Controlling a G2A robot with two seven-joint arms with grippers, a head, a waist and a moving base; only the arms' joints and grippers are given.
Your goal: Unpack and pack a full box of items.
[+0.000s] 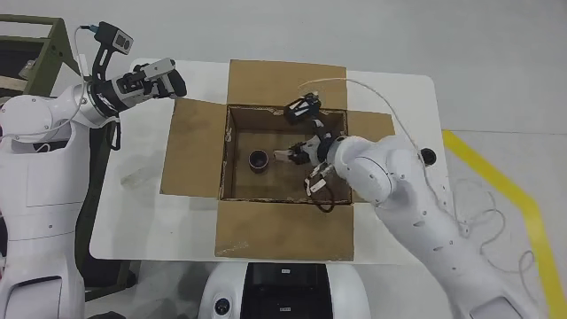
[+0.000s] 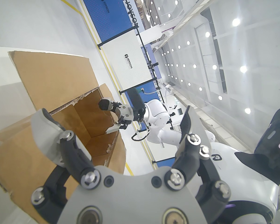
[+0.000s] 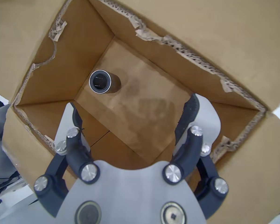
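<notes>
Open brown cardboard box (image 1: 266,84) set on a white rectangular table (image 1: 133,221), with one dark cylinder inside.

The box's four flaps are folded out flat, and its torn corrugated rim is seen from the right wrist. The right gripper (image 3: 133,108) is held over the box opening, its fingers spread wide with only air between them. The left gripper (image 2: 114,117) is held well apart from the opening, above the table by the far corner of the flap on the robot's left, its fingers likewise spread and holding nothing. The small dark upright cylinder (image 3: 100,83), silver-rimmed at the top, is stood on the box floor close to a wall. It is placed below and beyond the right gripper's fingertips, outside the gap between them and nearer one finger, touching neither.
</notes>
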